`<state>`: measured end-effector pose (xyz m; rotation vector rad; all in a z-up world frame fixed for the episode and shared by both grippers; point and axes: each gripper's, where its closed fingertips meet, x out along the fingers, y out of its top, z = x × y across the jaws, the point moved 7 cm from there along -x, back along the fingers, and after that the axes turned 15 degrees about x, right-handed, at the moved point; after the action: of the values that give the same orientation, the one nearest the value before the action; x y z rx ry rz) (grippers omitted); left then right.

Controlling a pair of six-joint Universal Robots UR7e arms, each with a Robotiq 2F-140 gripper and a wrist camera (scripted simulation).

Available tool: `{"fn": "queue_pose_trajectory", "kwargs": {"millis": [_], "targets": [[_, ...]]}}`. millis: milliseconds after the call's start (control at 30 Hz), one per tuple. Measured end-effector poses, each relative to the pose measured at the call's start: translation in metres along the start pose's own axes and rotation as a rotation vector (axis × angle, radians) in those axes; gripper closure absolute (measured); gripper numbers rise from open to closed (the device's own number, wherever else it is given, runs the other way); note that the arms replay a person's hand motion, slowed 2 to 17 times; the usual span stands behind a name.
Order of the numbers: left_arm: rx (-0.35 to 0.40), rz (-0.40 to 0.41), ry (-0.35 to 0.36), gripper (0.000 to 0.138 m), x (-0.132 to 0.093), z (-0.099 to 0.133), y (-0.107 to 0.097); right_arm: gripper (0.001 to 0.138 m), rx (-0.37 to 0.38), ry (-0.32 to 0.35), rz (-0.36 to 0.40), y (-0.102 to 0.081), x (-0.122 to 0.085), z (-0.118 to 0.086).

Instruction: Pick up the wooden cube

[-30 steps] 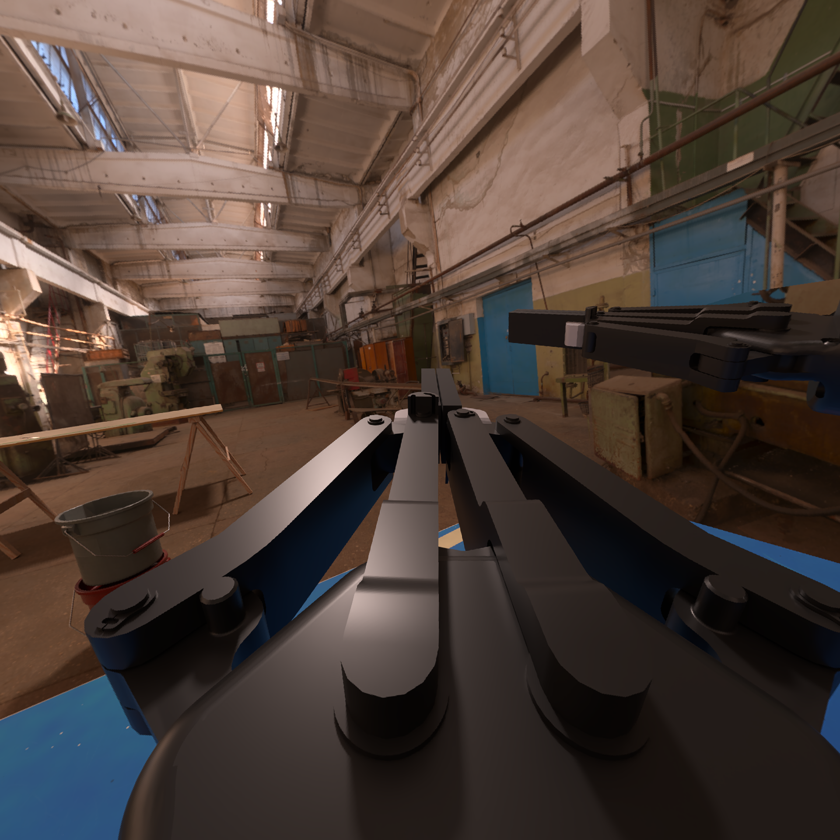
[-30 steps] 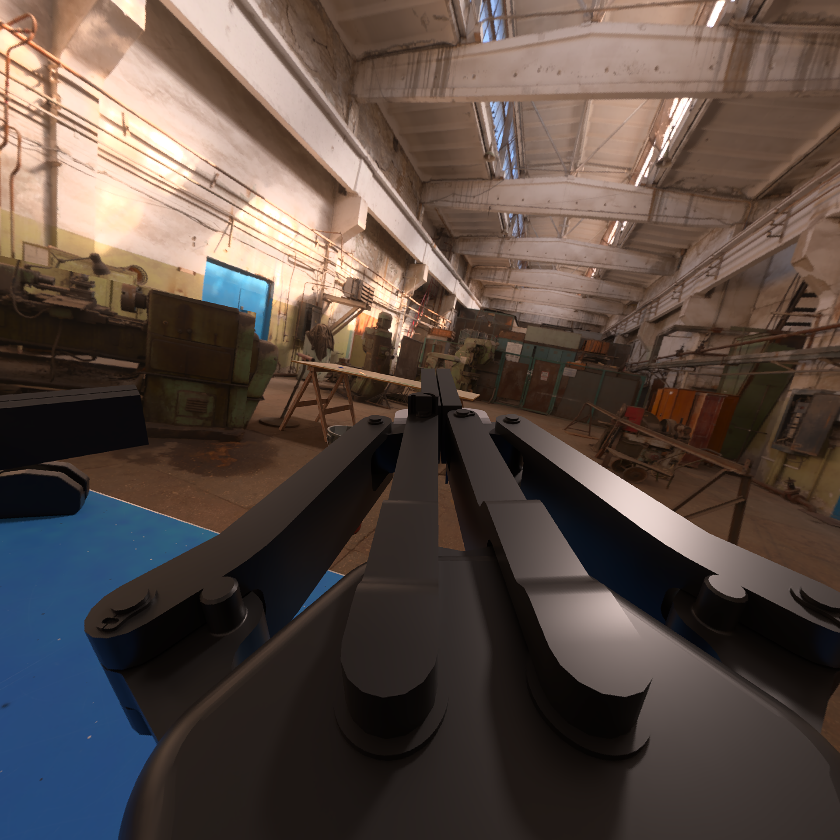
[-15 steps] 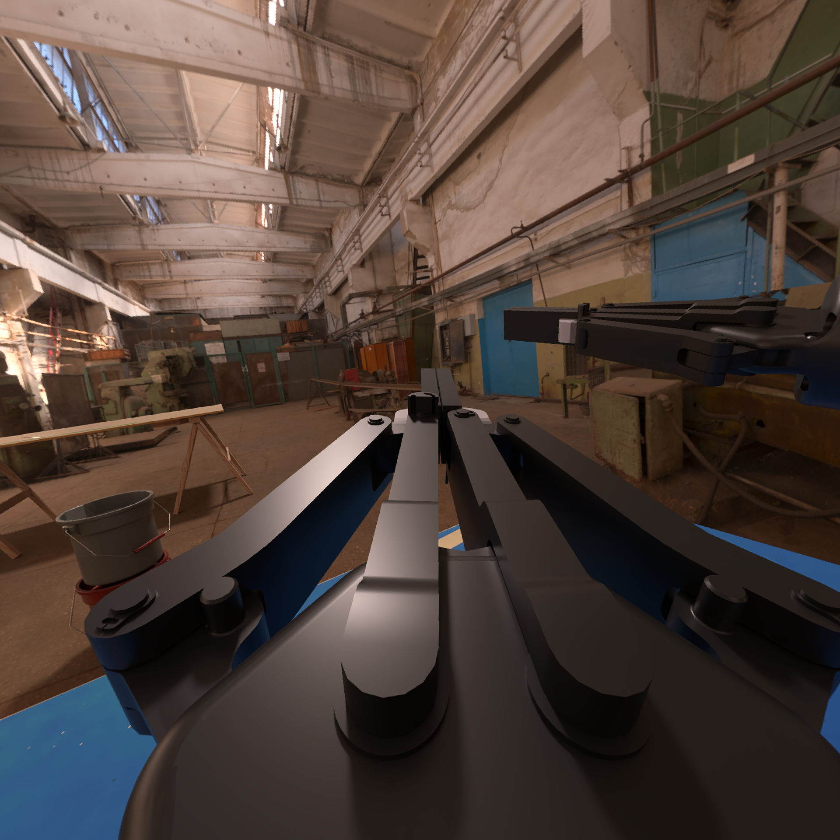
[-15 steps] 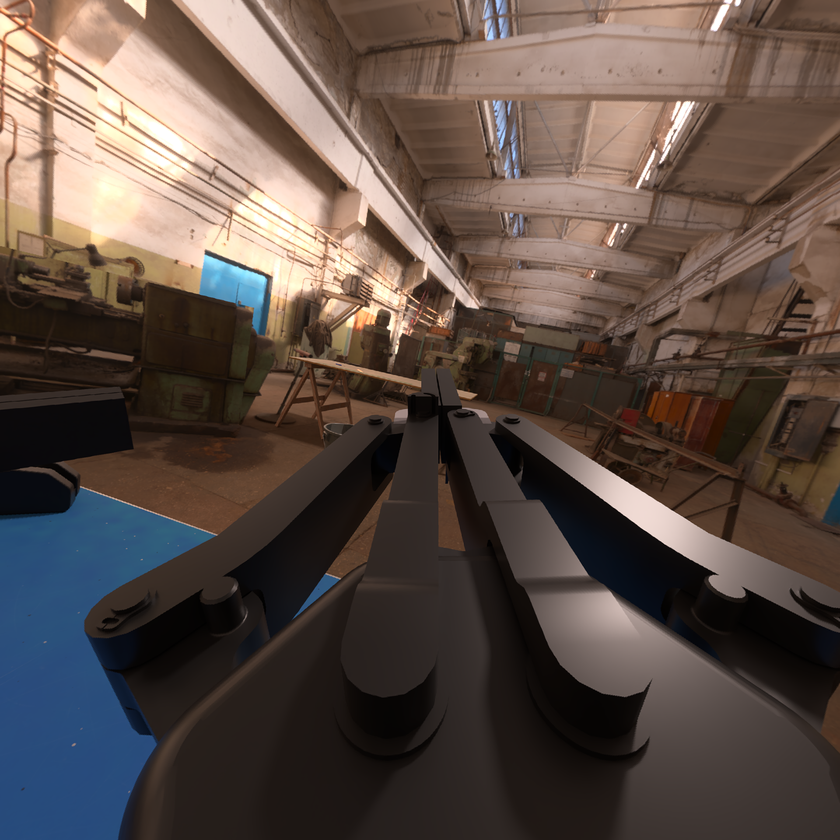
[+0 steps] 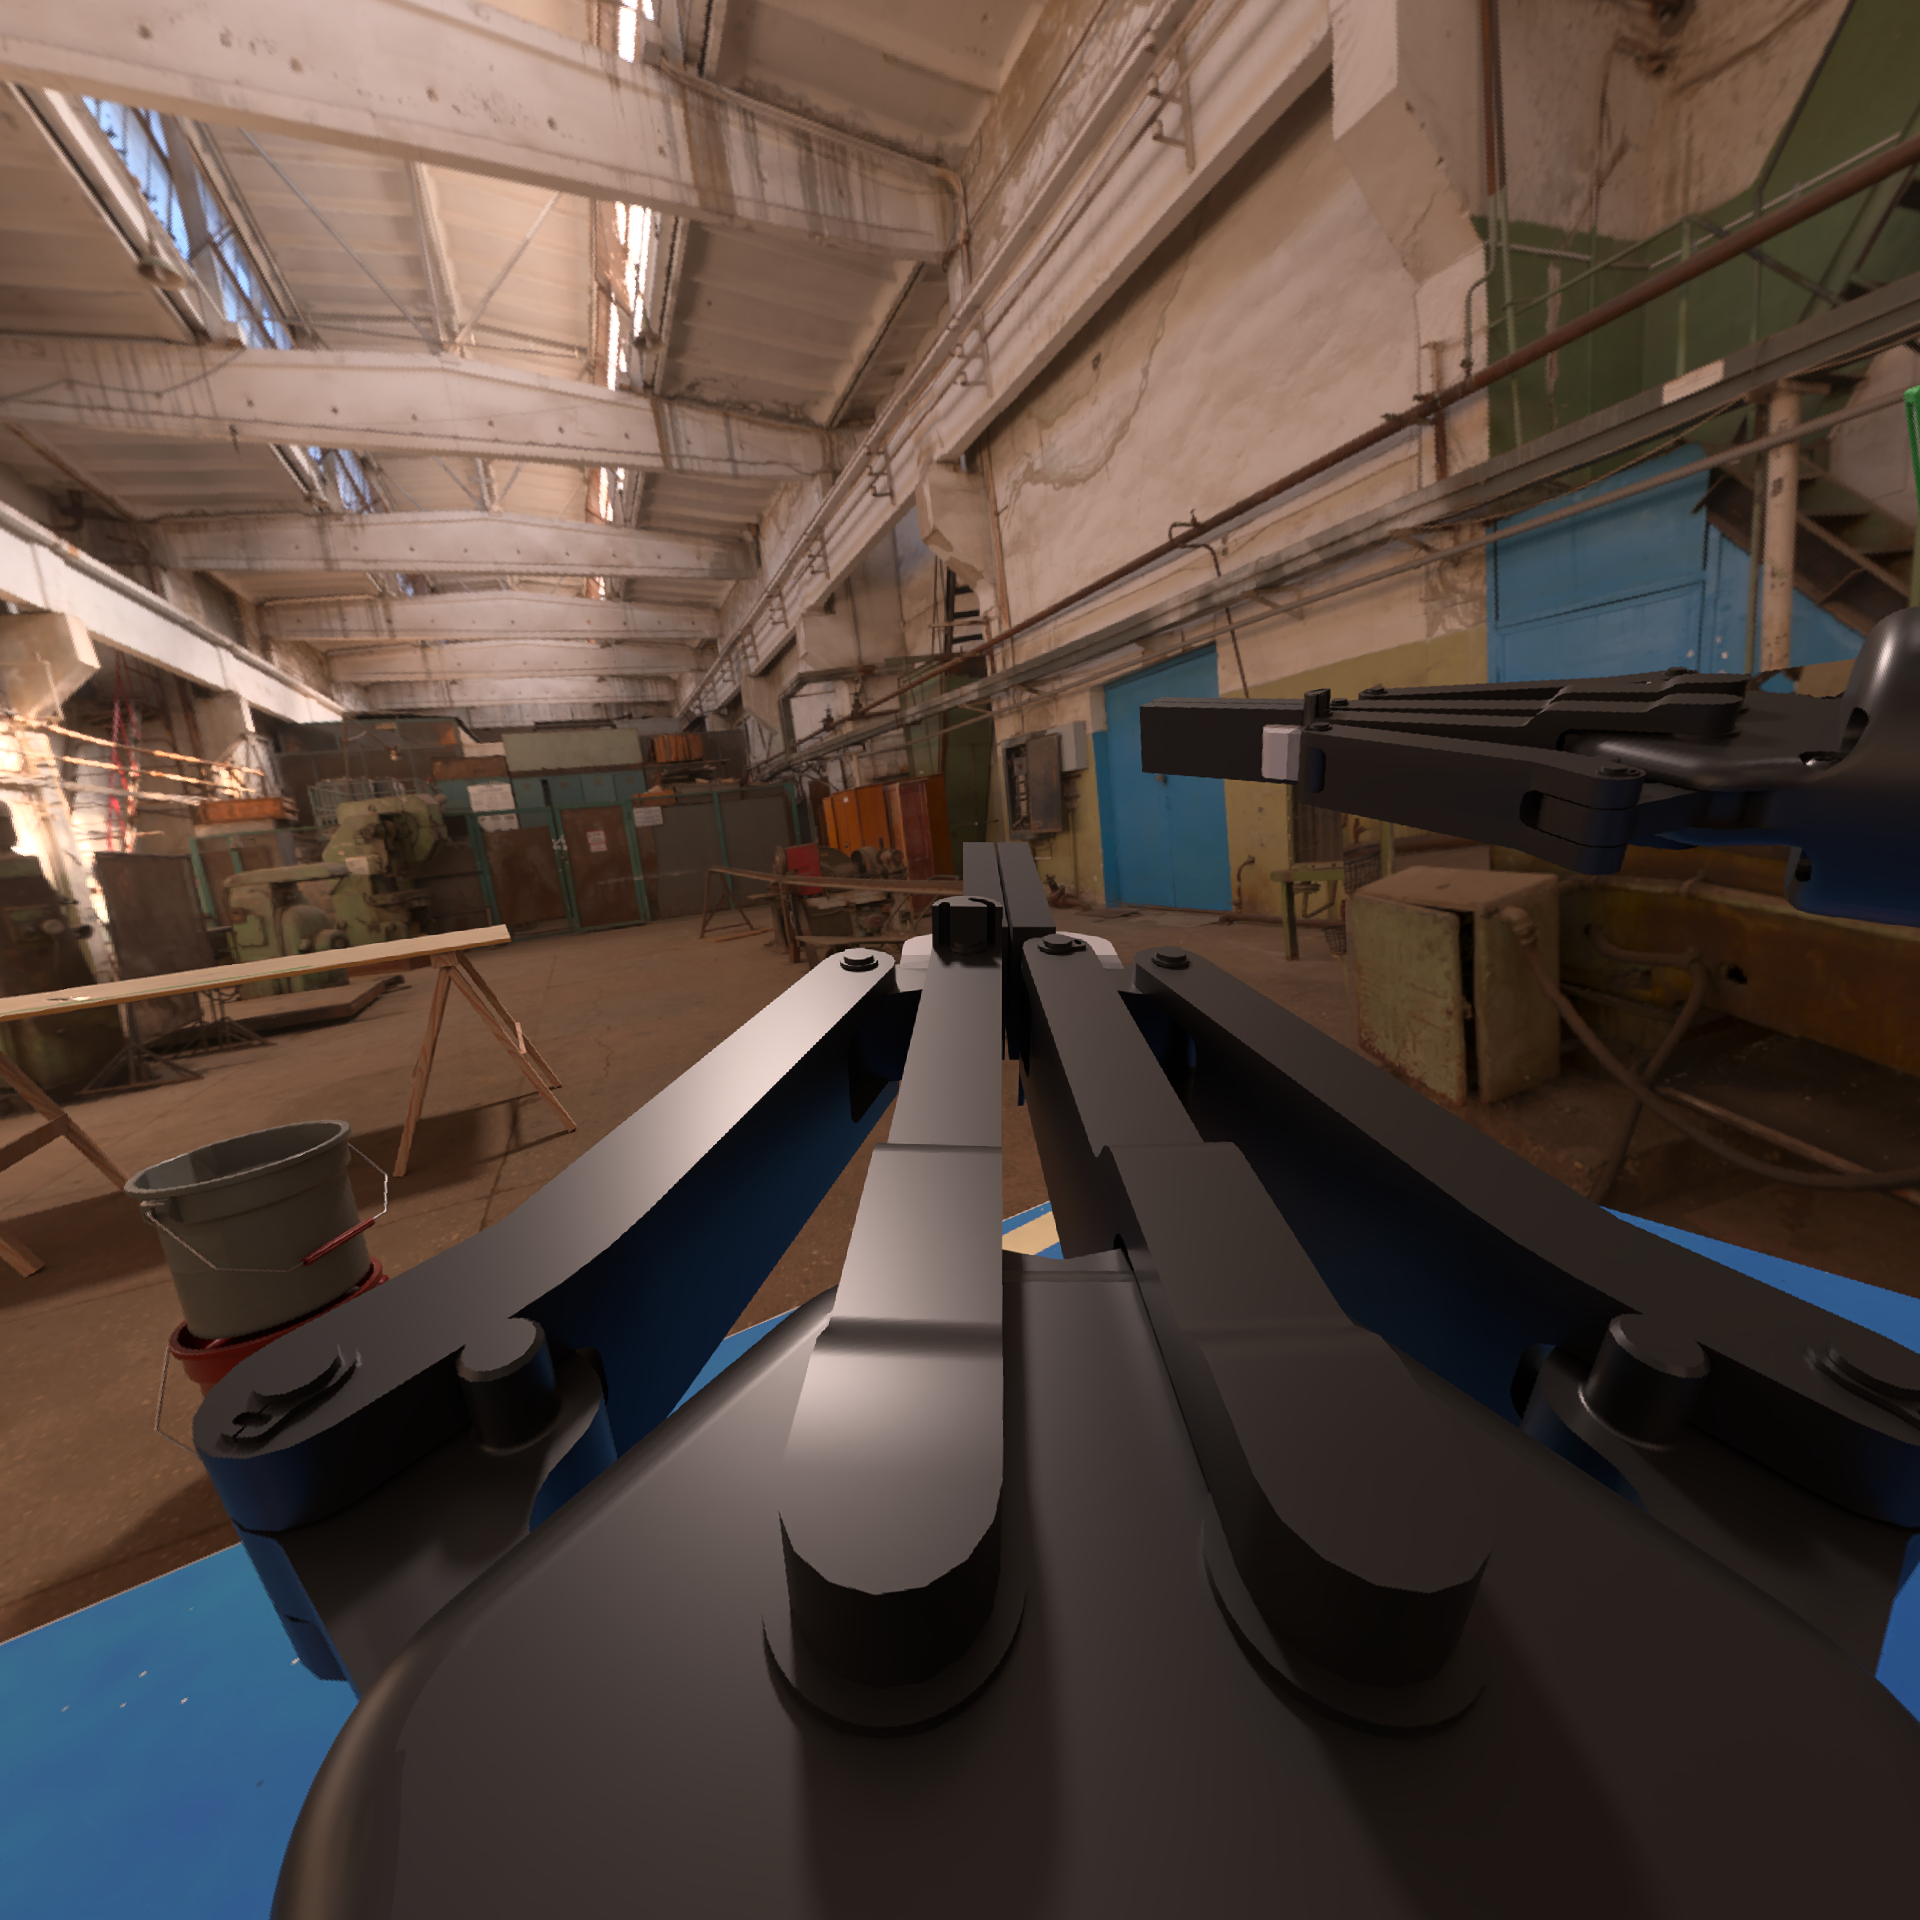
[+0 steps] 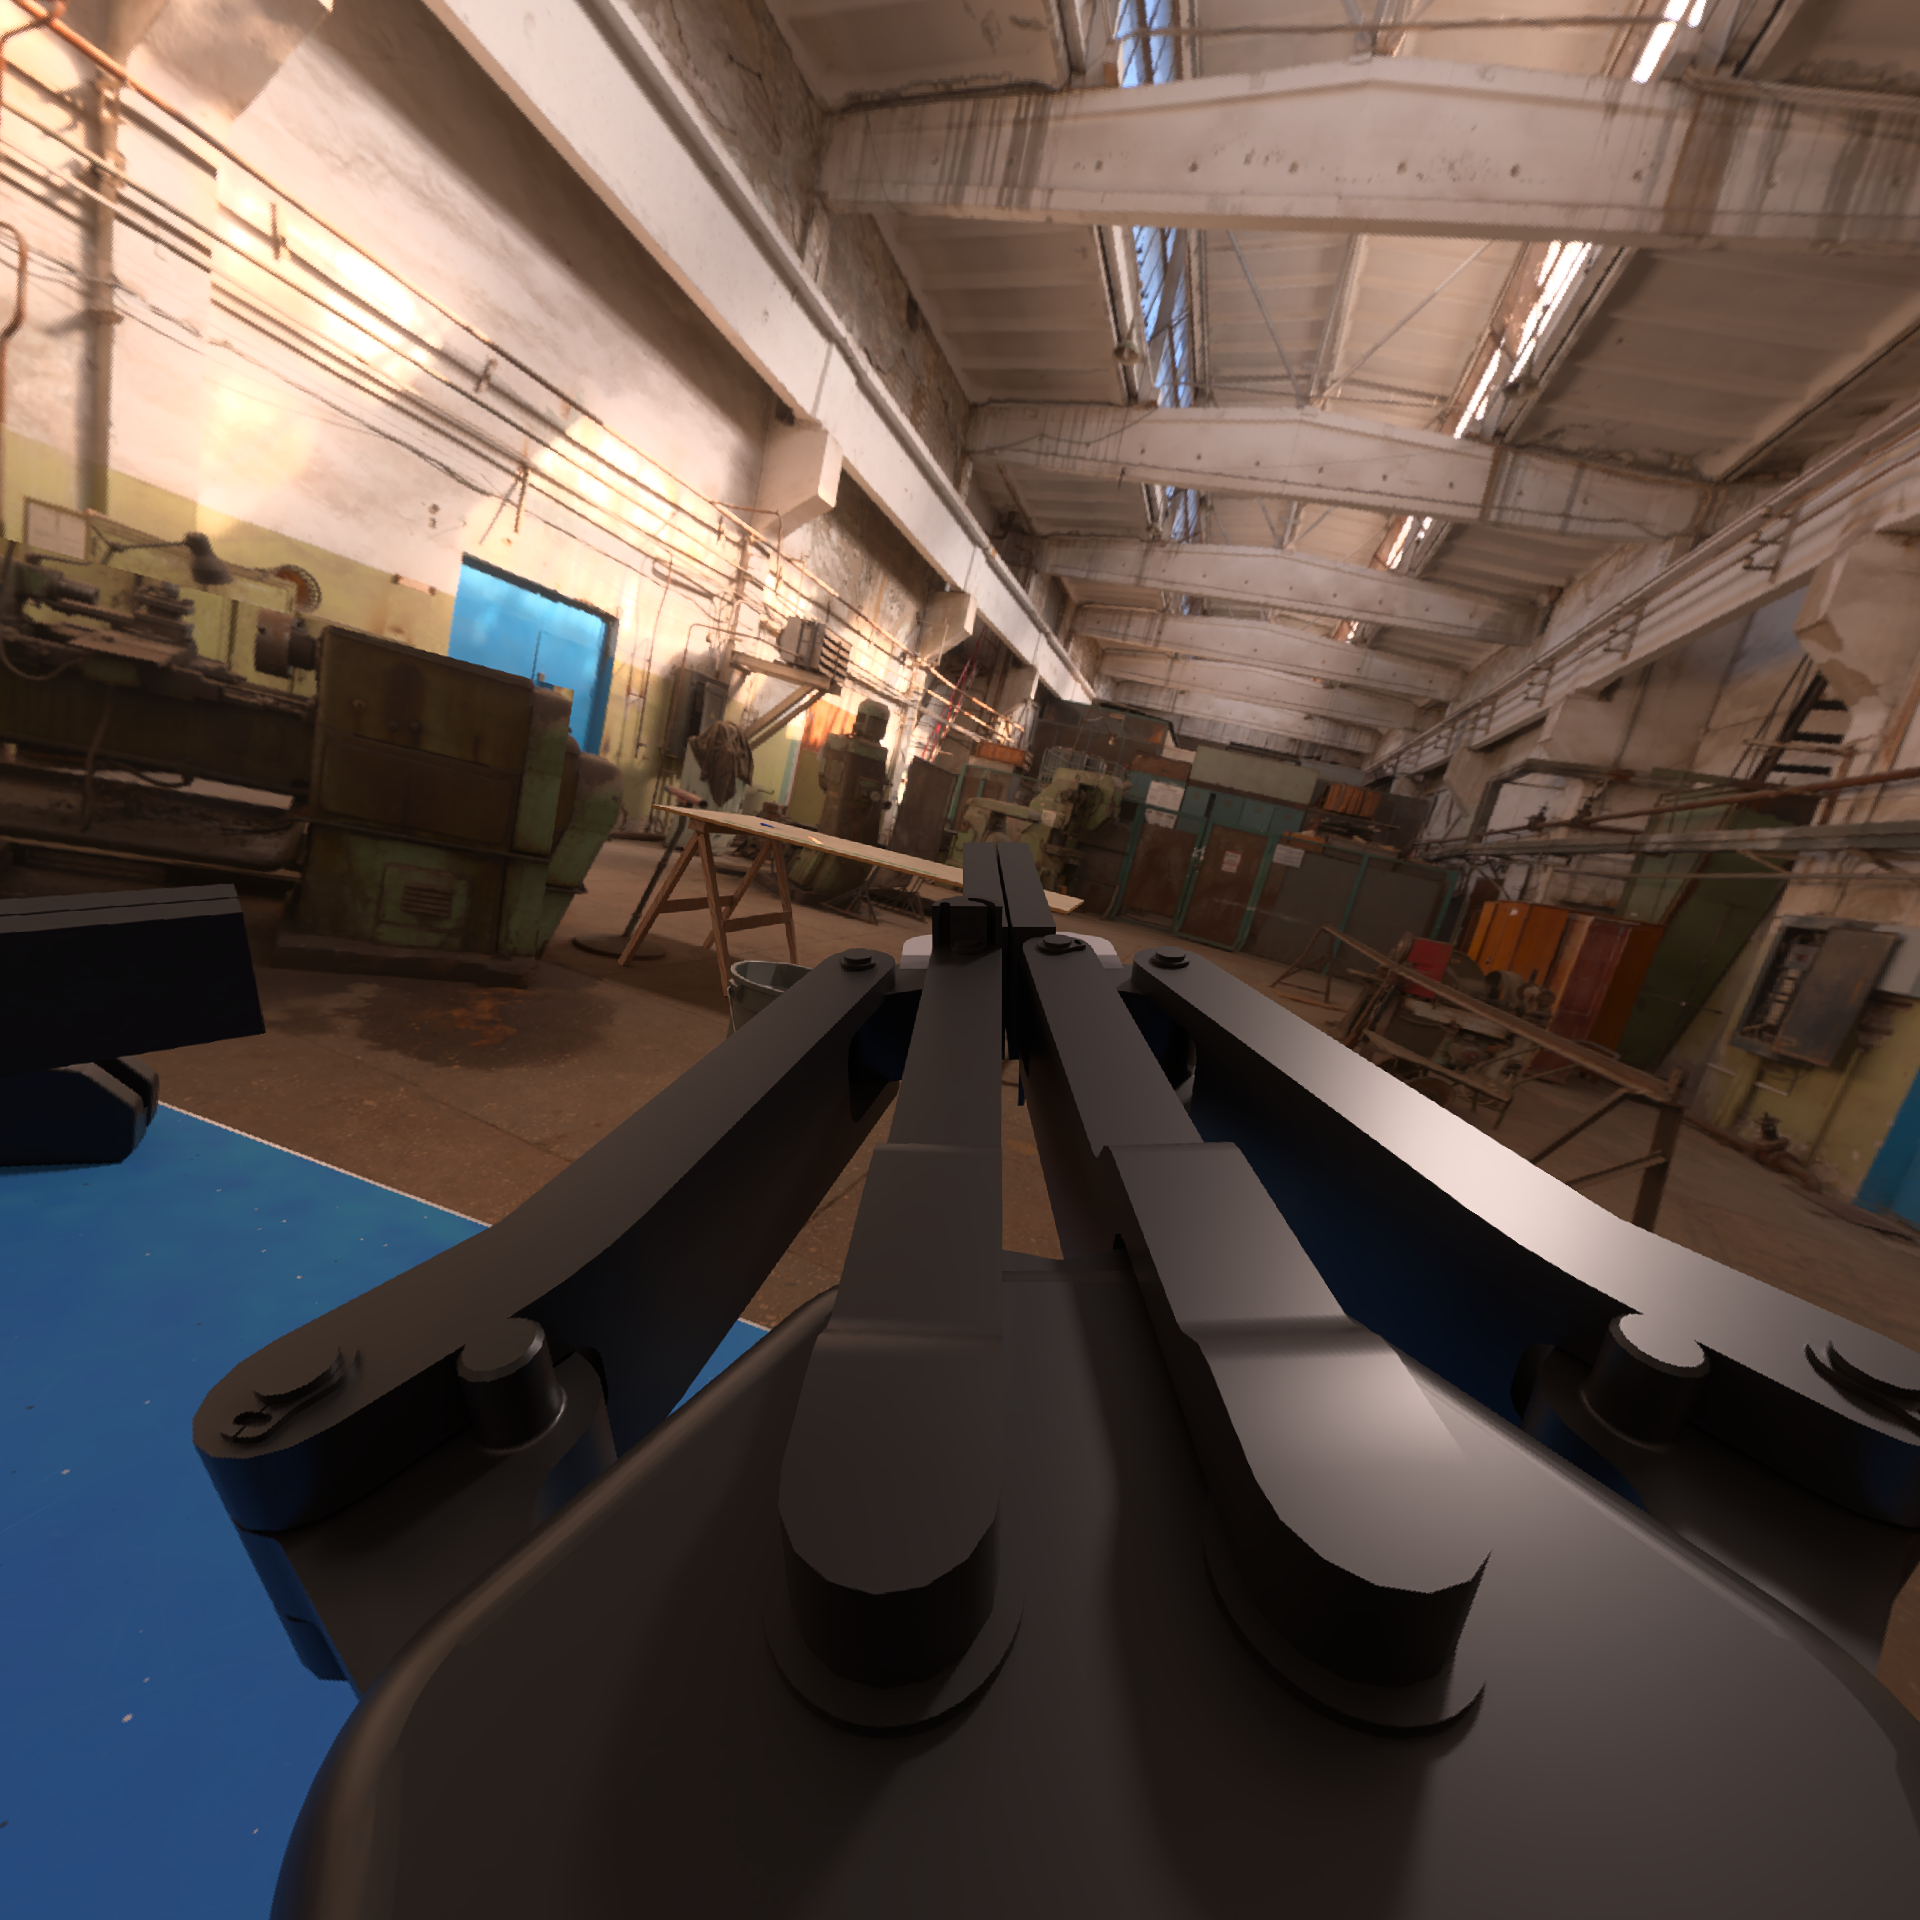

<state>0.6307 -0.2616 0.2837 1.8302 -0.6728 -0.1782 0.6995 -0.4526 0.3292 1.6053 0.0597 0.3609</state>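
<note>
In the left wrist view my left gripper (image 5: 995, 862) is shut and empty, its fingers pressed together and pointing level over the blue table (image 5: 104, 1766). A small tan sliver (image 5: 1029, 1236) shows between the finger links at the table's far edge; it may be the wooden cube, and most of it is hidden. My right gripper (image 5: 1195, 738) hovers at the upper right, shut and pointing left. In the right wrist view my right gripper (image 6: 995, 862) is shut and empty above the blue table (image 6: 156, 1455). The left gripper (image 6: 125, 966) shows at the far left edge. No cube shows in this view.
Beyond the table's edge lies a workshop floor. A grey bucket (image 5: 260, 1226) and a plank on sawhorses (image 5: 260, 966) stand to the left, and a green metal cabinet (image 5: 1444, 987) to the right. A large green machine (image 6: 416, 790) and sawhorses (image 6: 748, 883) show in the right wrist view.
In the left wrist view the right gripper has drifted slightly up and to the left. In the right wrist view the left gripper has slid further toward the left edge. Both grippers stay shut.
</note>
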Motion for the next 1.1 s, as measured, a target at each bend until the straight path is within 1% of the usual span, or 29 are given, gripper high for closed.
{"fn": "queue_pose_trajectory", "kwargs": {"millis": [1100], "targets": [[-0.015,0.009,0.0,0.138,-0.002,-0.003,0.001,0.138,-0.043,-0.008,-0.024,0.004,0.014,0.0]]}}
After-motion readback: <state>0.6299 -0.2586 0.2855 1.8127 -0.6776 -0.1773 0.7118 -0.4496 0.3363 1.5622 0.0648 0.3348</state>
